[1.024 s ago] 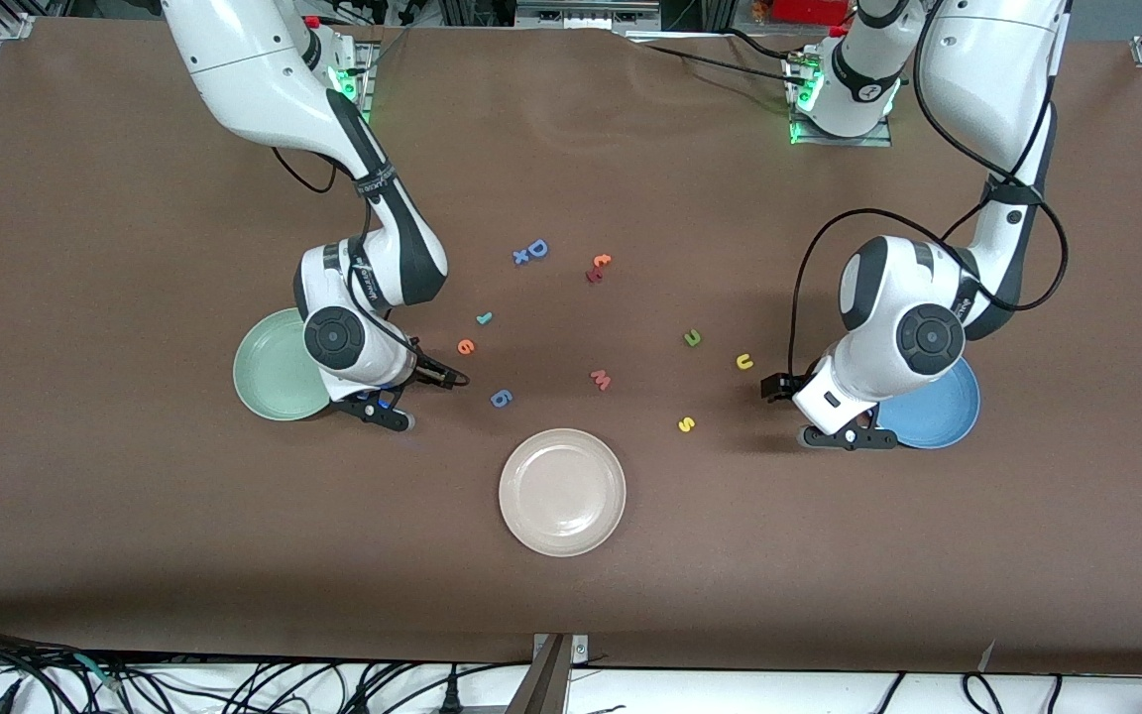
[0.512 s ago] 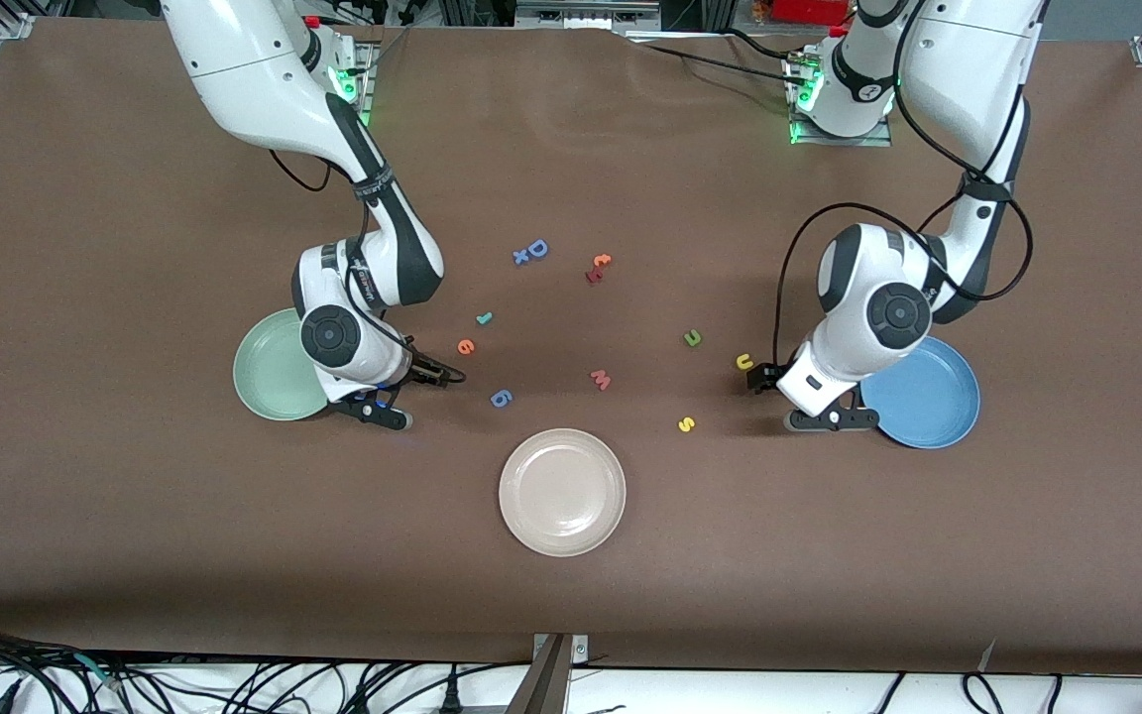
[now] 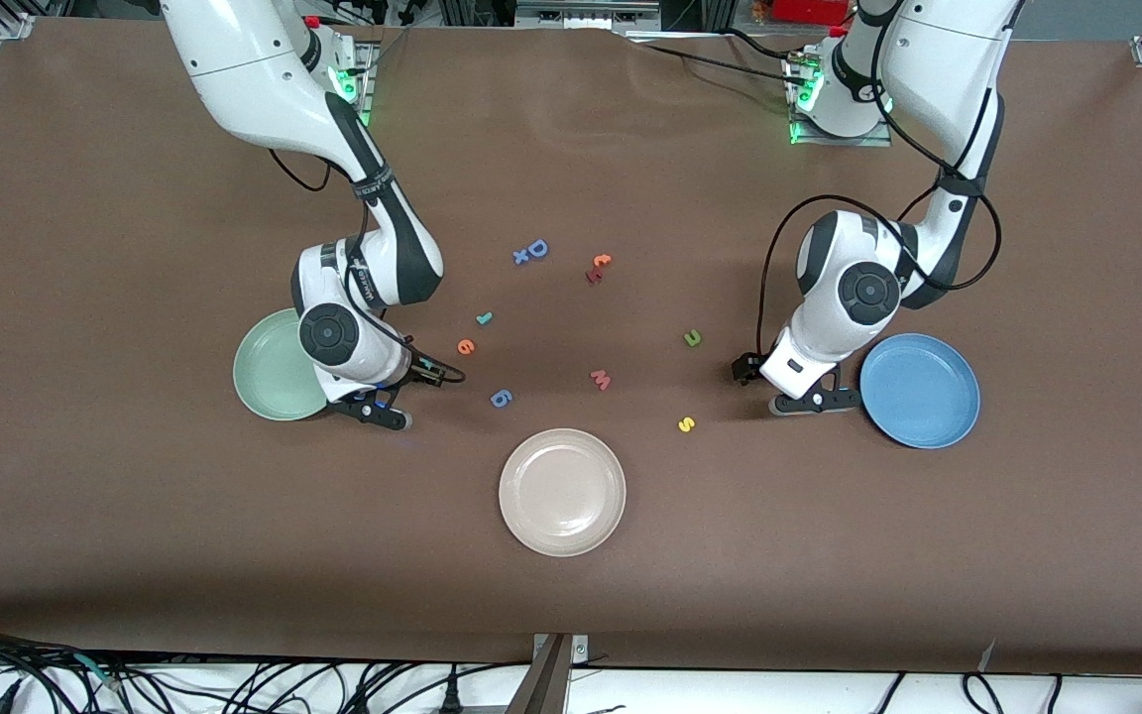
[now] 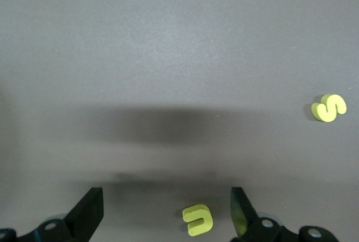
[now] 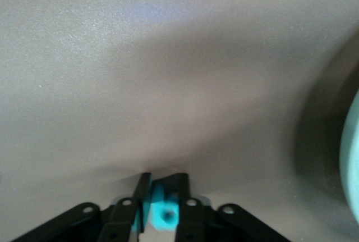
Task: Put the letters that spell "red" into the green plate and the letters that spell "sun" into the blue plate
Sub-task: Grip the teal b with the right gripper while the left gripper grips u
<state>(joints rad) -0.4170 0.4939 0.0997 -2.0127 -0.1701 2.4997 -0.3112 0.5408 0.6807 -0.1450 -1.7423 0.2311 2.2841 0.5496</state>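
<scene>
Swinging off the blue plate (image 3: 920, 390), the left arm has carried the left gripper (image 3: 744, 369) out to the plate's nine o'clock, so the whole plate shows now where half a second ago the wrist covered part of it. The gripper hangs low over the yellow "u" (image 4: 197, 220), which the front view no longer shows. Through the left wrist view I see the fingers (image 4: 90, 215) spread wide with the "u" lying on the table between them, touching neither.

The right gripper (image 3: 442, 375) has barely shifted. It sits just off the three o'clock edge of the green plate (image 3: 259, 382), and its pads are pressed in on a teal letter (image 5: 162, 211), pinching it. The pads hide too much of it for me to read its shape.

Both plates hold no letters. From the cream plate (image 3: 562, 492), the green plate is at about ten o'clock and the blue one between two and three. The yellow "s" (image 3: 687, 424) lies at the cream plate's two o'clock, with the olive "n" (image 3: 693, 338) at twelve o'clock of the "s", well apart from it. The teal "r" (image 3: 483, 318) lies at the cream plate's eleven o'clock, with the orange "e" (image 3: 466, 346) near it at seven o'clock. The pink "m" (image 3: 601, 379) lies between the two groups.
</scene>
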